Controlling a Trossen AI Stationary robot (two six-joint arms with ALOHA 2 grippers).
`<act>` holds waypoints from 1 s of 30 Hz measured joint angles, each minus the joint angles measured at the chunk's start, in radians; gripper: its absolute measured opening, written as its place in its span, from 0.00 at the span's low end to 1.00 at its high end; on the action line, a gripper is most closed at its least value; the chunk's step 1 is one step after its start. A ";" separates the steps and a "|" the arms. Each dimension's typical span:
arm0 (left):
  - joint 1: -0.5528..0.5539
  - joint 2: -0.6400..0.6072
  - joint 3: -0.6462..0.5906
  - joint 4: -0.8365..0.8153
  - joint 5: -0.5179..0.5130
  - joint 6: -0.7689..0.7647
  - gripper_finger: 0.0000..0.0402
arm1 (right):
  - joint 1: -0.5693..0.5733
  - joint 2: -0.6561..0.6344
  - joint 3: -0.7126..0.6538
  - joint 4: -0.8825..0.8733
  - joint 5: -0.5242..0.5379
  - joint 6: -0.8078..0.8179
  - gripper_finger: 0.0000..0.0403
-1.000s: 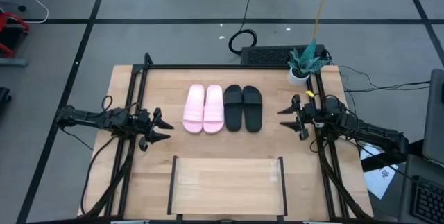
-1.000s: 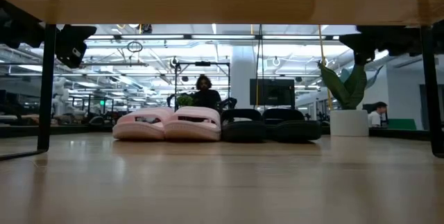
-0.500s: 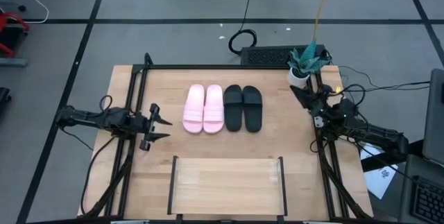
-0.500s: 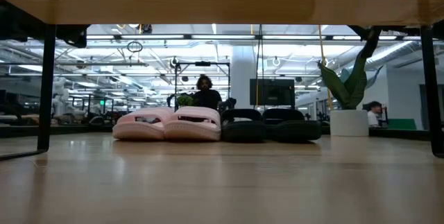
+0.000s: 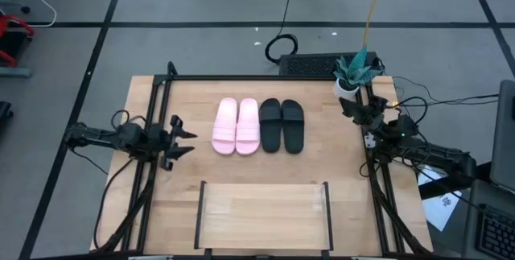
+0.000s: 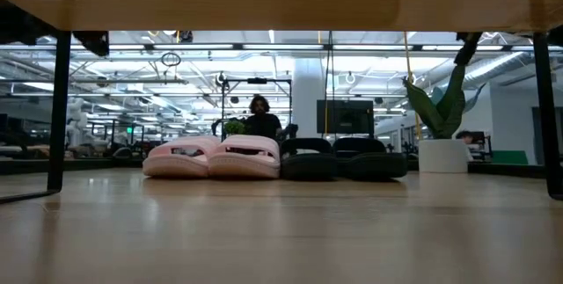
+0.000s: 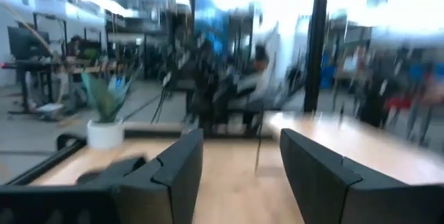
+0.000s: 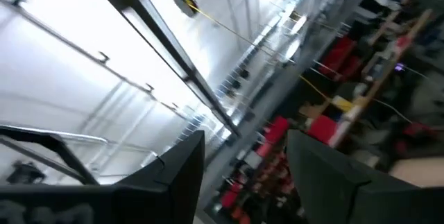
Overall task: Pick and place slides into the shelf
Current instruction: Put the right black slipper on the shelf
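high view shows the pink slides (image 5: 236, 126) and black slides (image 5: 282, 125) side by side mid-table, well apart from the shelf (image 5: 263, 209); left gripper (image 5: 183, 140) fingers apart, holding nothing; right gripper (image 5: 351, 108) fingers apart near the plant (image 5: 354, 70).

The right claw (image 5: 356, 112) has swung away from the black slides toward the potted plant (image 5: 352, 73). The left claw (image 5: 182, 134) has edged back slightly.

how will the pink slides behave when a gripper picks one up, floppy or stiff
The pink slides look thick-soled and moulded, so probably fairly stiff and light. The broad strap looks like the easiest hold. They lie touching side by side, so lifting one may nudge the other. Flat soles make rolling unlikely.
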 joint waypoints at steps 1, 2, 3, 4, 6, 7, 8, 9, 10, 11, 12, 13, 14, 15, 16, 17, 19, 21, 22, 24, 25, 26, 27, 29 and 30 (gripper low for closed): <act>0.000 0.000 0.000 0.047 0.001 -0.040 0.49 | 0.007 0.024 0.020 0.004 0.000 -0.011 0.48; 0.000 0.000 0.000 0.096 0.002 -0.084 0.49 | 0.016 0.054 0.042 -0.022 -0.004 -0.028 0.48; 0.000 0.000 0.000 0.148 0.006 -0.130 0.49 | 0.029 0.095 0.080 -0.030 -0.009 -0.048 0.48; 0.000 0.000 0.000 0.196 0.011 -0.175 0.49 | 0.043 0.138 0.124 -0.027 -0.019 -0.063 0.48; 0.000 0.000 0.000 0.276 0.017 -0.251 0.49 | 0.074 0.245 0.207 -0.031 -0.032 -0.074 0.48; 0.000 0.000 0.000 0.310 0.018 -0.271 0.49 | 0.090 0.313 0.248 -0.044 -0.040 -0.081 0.48; 0.000 0.000 0.000 0.340 0.018 -0.286 0.49 | 0.104 0.385 0.282 -0.062 -0.057 -0.099 0.48; 0.000 0.000 0.000 0.361 0.017 -0.298 0.49 | 0.118 0.454 0.314 -0.075 -0.072 -0.121 0.48; 0.000 0.000 0.000 0.376 0.018 -0.308 0.49 | 0.132 0.531 0.353 -0.079 -0.093 -0.146 0.48; 0.000 0.000 0.000 0.389 0.019 -0.307 0.49 | 0.142 0.602 0.390 -0.092 -0.117 -0.172 0.48; 0.000 0.000 0.000 0.401 0.020 -0.306 0.49 | 0.150 0.667 0.422 -0.115 -0.150 -0.197 0.48; 0.000 0.000 0.000 0.409 0.020 -0.305 0.49 | 0.155 0.730 0.454 -0.142 -0.191 -0.215 0.48; 0.000 0.000 0.000 0.409 0.020 -0.303 0.49 | 0.154 0.794 0.483 -0.171 -0.218 -0.232 0.48; 0.000 0.000 0.000 0.407 0.020 -0.303 0.49 | 0.154 0.858 0.507 -0.208 -0.241 -0.247 0.48; 0.000 0.000 0.000 0.406 0.019 -0.303 0.49 | 0.152 0.912 0.527 -0.249 -0.262 -0.263 0.48; 0.000 0.000 0.000 0.408 0.017 -0.303 0.49 | 0.147 0.961 0.547 -0.282 -0.281 -0.273 0.48; 0.000 0.000 0.000 0.407 0.017 -0.307 0.49 | 0.132 1.034 0.596 -0.324 -0.345 -0.290 0.48; 0.000 0.000 0.000 0.407 0.017 -0.317 0.49 | 0.106 1.089 0.637 -0.349 -0.447 -0.289 0.48; 0.000 0.000 0.000 0.407 0.017 -0.318 0.49 | 0.093 1.112 0.652 -0.355 -0.499 -0.286 0.48; 0.000 0.000 0.000 0.408 0.007 -0.331 0.49 | 0.067 1.144 0.684 -0.361 -0.582 -0.282 0.48; 0.000 0.000 0.000 0.408 -0.006 -0.336 0.49 | 0.053 1.152 0.701 -0.358 -0.610 -0.282 0.48; 0.000 0.000 0.000 0.407 -0.023 -0.337 0.49 | 0.038 1.153 0.716 -0.354 -0.630 -0.282 0.48; 0.000 0.000 0.000 0.406 -0.045 -0.337 0.49 | 0.022 1.152 0.729 -0.353 -0.640 -0.282 0.48; 0.000 0.002 0.000 0.402 -0.086 -0.341 0.49 | -0.012 1.152 0.759 -0.353 -0.669 -0.287 0.48; 0.000 0.002 0.000 0.394 -0.105 -0.346 0.49 | -0.030 1.152 0.771 -0.355 -0.687 -0.287 0.48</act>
